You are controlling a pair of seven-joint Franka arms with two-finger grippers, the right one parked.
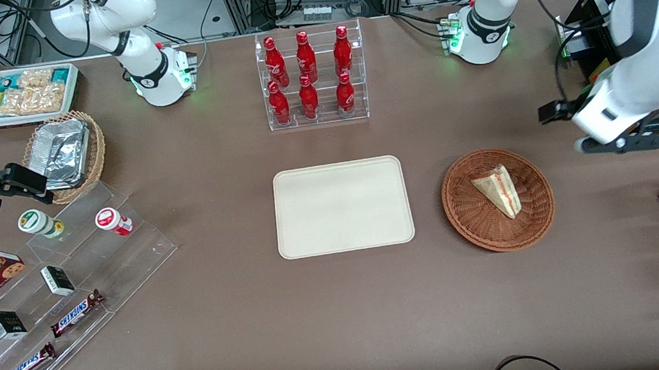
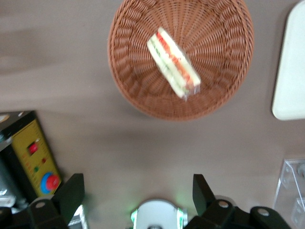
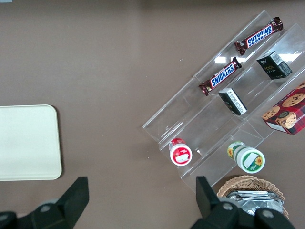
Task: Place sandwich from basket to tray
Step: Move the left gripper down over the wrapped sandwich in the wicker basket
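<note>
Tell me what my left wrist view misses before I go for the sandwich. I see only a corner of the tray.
Observer: The whole tray shows in the front view, with nothing on it. It lies beside the basket, toward the parked arm's end.
Operator: Place my gripper for me.
Observer: The gripper, open, is not over the basket. Its arm hangs farther from the front camera than the basket, toward the working arm's end of the table.
Operator: Name anything near the drop spot.
Observer: A clear rack of red bottles stands farther from the front camera than the tray, apart from it. The sandwich lies in the basket.
</note>
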